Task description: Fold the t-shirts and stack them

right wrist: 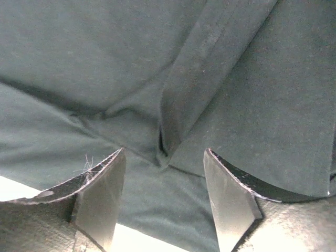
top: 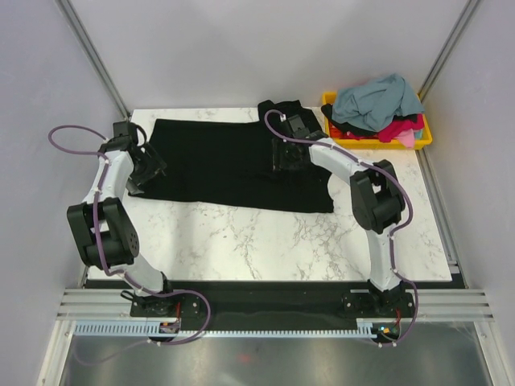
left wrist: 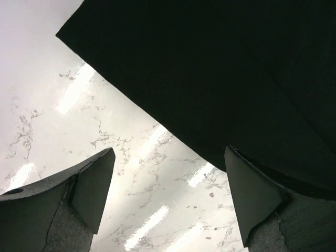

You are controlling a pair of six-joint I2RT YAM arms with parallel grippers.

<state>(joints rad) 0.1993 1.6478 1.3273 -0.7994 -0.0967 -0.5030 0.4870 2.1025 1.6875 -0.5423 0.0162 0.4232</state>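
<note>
A large black t-shirt (top: 225,161) lies spread flat across the back of the marble table (top: 265,241). My left gripper (top: 147,173) is open and empty at the shirt's left edge; in the left wrist view the black cloth (left wrist: 220,73) lies just beyond my open fingers (left wrist: 92,189) over bare marble. My right gripper (top: 288,157) is open and empty over the shirt's upper right part; in the right wrist view a seam and fold of the cloth (right wrist: 173,121) lie between my spread fingers (right wrist: 231,194). Other shirts, grey-blue (top: 378,100), magenta-red (top: 396,131) and pink (top: 409,138), are heaped in the bin.
A yellow plastic bin (top: 422,137) stands at the table's back right corner with the shirt heap spilling above its rim. White walls close in the back and sides. Bare marble lies in front of the black shirt.
</note>
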